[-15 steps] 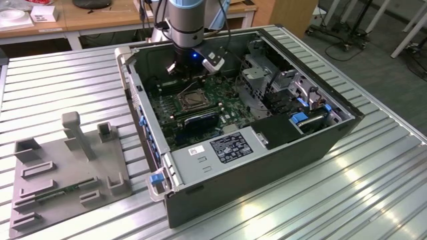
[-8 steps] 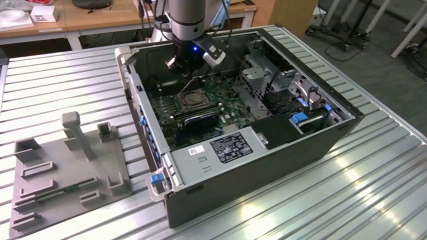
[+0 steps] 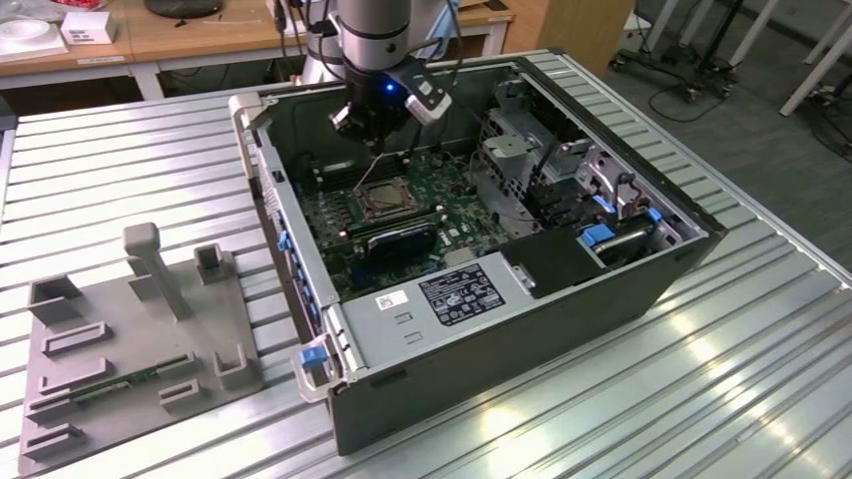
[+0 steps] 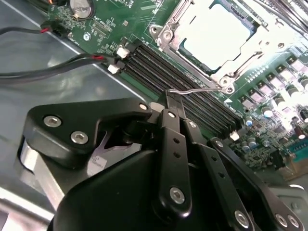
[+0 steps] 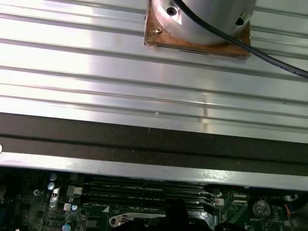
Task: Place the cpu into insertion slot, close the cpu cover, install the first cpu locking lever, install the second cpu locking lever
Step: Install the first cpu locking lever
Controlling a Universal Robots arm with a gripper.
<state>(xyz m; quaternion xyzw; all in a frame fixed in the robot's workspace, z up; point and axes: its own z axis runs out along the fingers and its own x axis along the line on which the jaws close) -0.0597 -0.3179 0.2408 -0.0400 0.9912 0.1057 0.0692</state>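
End effector (image 4: 173, 102) is sitting with its fingers together, clamped on the end of a thin wire locking lever (image 4: 204, 89) near the memory slots (image 4: 159, 67). Cpu (image 4: 219, 33) is lying in the insertion slot (image 3: 378, 201) with the cpu cover (image 4: 192, 60) lying flat around it, inside the open computer case (image 3: 639, 269) on the worktop (image 3: 120, 180).

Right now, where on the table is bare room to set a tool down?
Bare ribbed table lies at the exterior view's right of the computer case, and beyond the grey fixture. The case is crowded where the gripper grips the locking lever.
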